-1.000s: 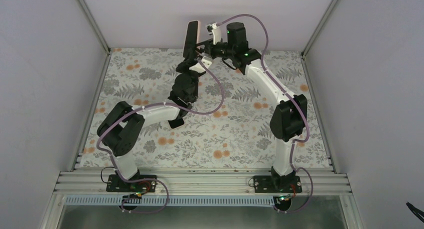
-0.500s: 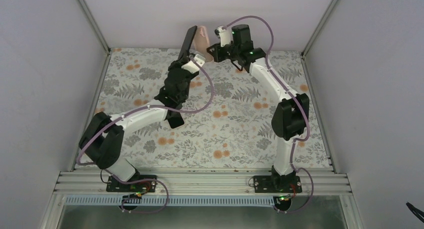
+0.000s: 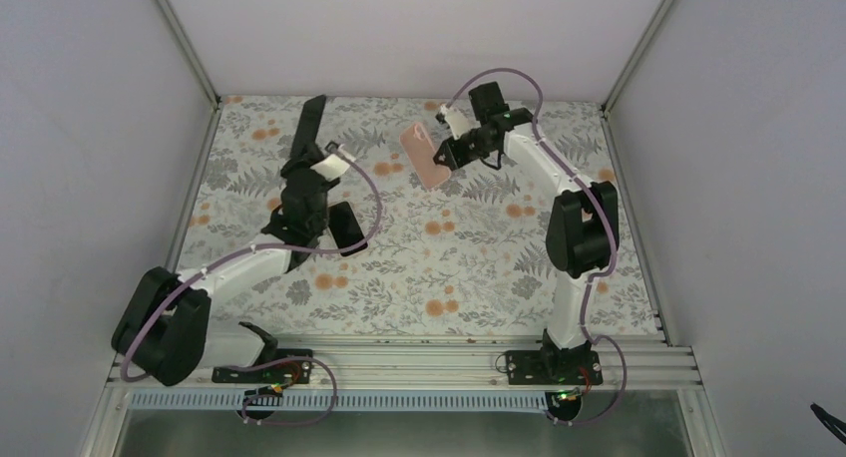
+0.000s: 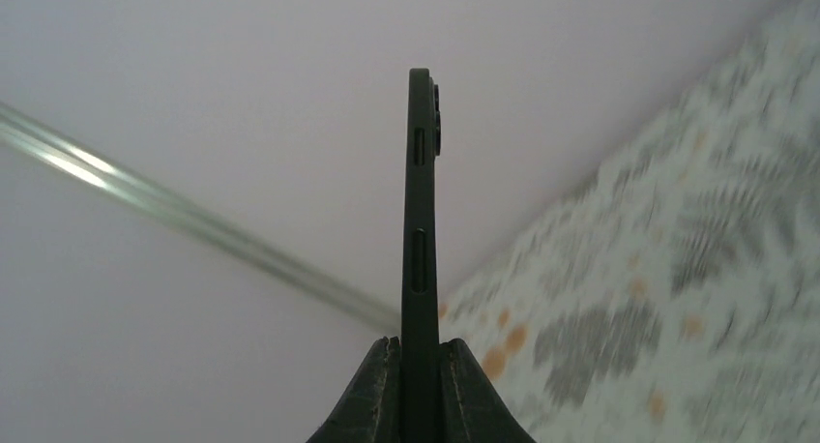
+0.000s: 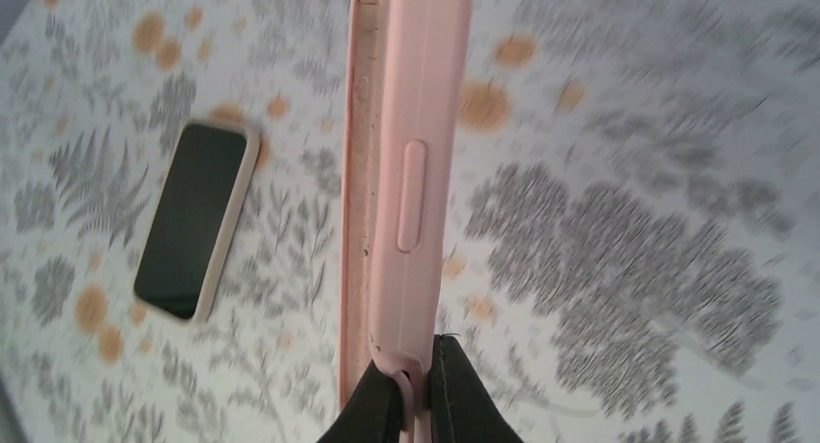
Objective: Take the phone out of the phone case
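Black phone [image 4: 420,221] upright in left pincer [image 4: 420,354]

Black phone [image 4: 420,221], pale pink phone case [image 5: 416,124], grey-leaf, orange-flower patterned table [image 3: 479,267].

Plain pale grey wall panels [image 3: 90,128] stand on three sides. Between them lies a flat cloth printed with grey ferns and orange blossoms [image 3: 469,267].
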Controlling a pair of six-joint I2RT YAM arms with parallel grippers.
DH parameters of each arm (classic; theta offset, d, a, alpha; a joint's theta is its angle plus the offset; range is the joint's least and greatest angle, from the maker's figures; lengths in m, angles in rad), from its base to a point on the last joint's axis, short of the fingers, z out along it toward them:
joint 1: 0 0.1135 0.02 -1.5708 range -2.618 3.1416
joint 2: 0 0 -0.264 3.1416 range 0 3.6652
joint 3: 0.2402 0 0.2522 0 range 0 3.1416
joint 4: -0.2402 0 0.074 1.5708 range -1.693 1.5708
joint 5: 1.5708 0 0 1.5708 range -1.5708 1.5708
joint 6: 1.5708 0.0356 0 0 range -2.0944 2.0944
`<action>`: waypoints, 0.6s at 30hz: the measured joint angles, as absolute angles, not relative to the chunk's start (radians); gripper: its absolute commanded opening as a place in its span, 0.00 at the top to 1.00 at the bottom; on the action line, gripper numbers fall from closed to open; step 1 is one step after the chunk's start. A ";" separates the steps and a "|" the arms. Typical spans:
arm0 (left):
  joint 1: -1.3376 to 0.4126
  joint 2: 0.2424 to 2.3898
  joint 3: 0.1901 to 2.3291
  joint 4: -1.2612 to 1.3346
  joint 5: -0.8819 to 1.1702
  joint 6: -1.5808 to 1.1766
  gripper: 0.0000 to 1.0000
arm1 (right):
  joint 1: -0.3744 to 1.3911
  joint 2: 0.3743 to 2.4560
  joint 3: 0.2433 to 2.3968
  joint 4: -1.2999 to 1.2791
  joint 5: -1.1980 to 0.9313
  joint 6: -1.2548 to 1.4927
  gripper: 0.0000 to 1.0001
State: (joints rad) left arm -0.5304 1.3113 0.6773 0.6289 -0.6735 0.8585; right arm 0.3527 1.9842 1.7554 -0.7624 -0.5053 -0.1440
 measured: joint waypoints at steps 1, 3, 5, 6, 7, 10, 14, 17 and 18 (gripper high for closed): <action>-0.509 1.293 0.649 0.613 -0.675 0.871 0.98 | 0.353 1.984 1.747 -0.791 -0.516 -0.162 0.97; -0.460 1.240 0.585 0.575 -0.674 0.897 0.98 | 0.355 1.984 1.718 -0.842 -0.533 -0.200 0.96; -0.425 1.185 0.527 0.550 -0.679 0.921 0.98 | 0.360 1.984 1.682 -0.867 -0.539 -0.224 0.96; -0.414 1.157 0.495 0.544 -0.680 0.935 0.98 | 0.361 1.983 1.652 -0.878 -0.538 -0.238 0.96; -0.406 1.130 0.459 0.543 -0.681 0.950 0.98 | 0.361 1.983 1.626 -0.884 -0.537 -0.245 0.96; -0.400 1.067 0.347 0.543 -0.680 0.988 0.98 | 0.365 1.983 1.544 -0.894 -0.517 -0.258 0.96; -0.387 1.045 0.228 0.536 -0.677 1.020 0.98 | 0.366 1.983 1.485 -0.893 -0.481 -0.262 0.96; -0.371 1.054 0.178 0.536 -0.677 1.037 0.98 | 0.366 1.983 1.465 -0.881 -0.458 -0.262 0.96; -0.364 1.061 0.167 0.542 -0.677 1.040 0.98 | 0.366 1.983 1.459 -0.876 -0.452 -0.262 0.96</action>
